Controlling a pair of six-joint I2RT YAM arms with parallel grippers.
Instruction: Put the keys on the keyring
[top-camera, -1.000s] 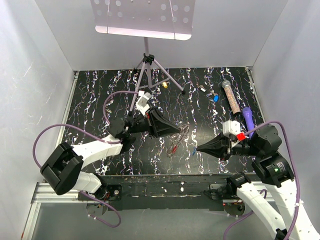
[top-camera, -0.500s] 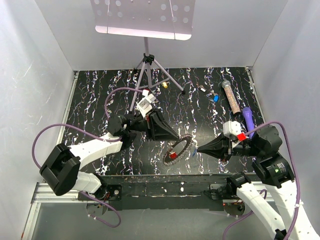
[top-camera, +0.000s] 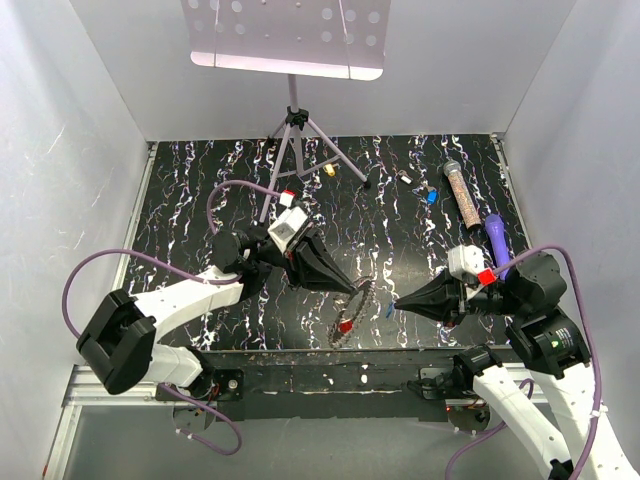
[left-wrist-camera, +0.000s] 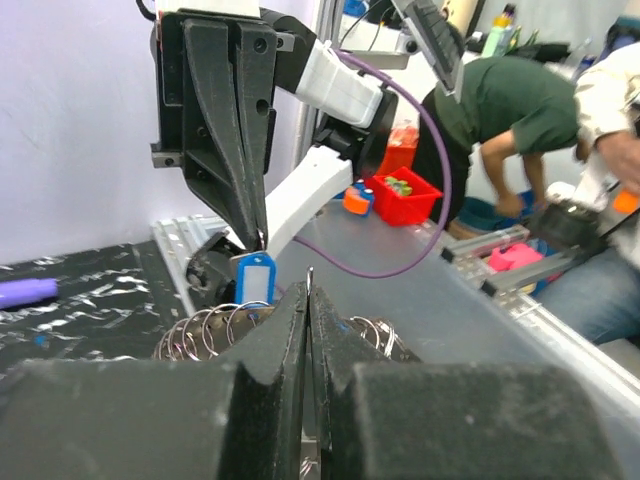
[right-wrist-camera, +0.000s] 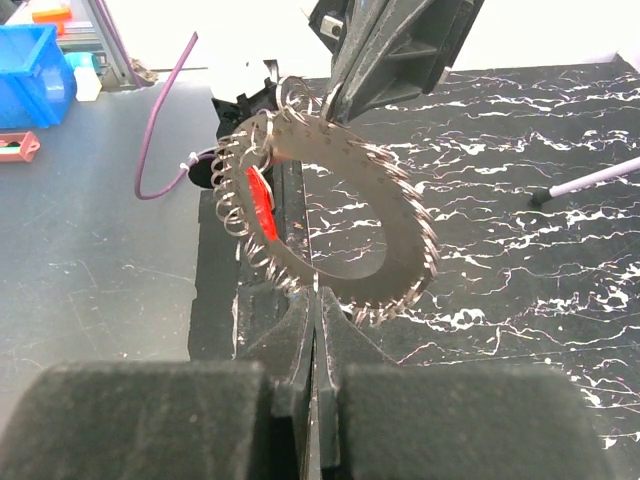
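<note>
Keyring (right-wrist-camera: 345, 160) hangs above the tabletop (top-camera: 200, 190) near its front edge, pinched at the rim by our left gripper (top-camera: 352, 288), jaws closed, with a red key (right-wrist-camera: 258, 200) on it. Just beside it, our right gripper (top-camera: 398, 303) has its jaws closed on a blue key (left-wrist-camera: 255, 278).

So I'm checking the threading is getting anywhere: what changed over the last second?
The left gripper, shut on the keyring, swung it toward the near edge and closer to the right gripper, turning it on the way; its red key went along. The right gripper, shut on the blue key, barely shifted. Nothing was taken or let go. The glittery tube and purple pen stayed put.
</note>
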